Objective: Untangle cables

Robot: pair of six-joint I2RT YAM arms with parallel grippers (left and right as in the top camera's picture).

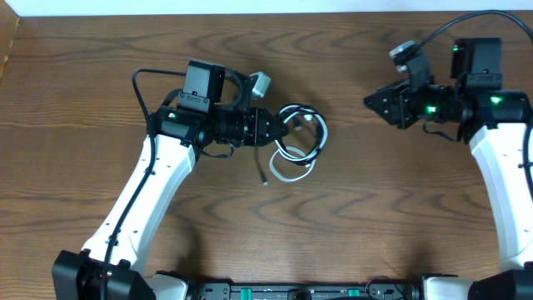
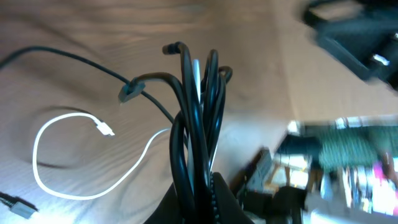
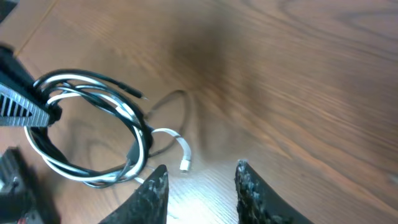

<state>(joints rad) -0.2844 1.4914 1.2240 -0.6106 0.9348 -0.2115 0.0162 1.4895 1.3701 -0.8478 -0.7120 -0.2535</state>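
Our left jaws pinch the coiled cables (image 2: 188,106); right jaws gape empty; tugging one-handed may tighten the tangle.

Showing are one black cable (image 2: 183,124), one white cable (image 2: 104,129), and two end effectors: left end effector (image 1: 279,129), right end effector (image 1: 371,102).

cables (image 1: 298,137) between 2 arms, above table (image 1: 350,233)

no legible text or labels
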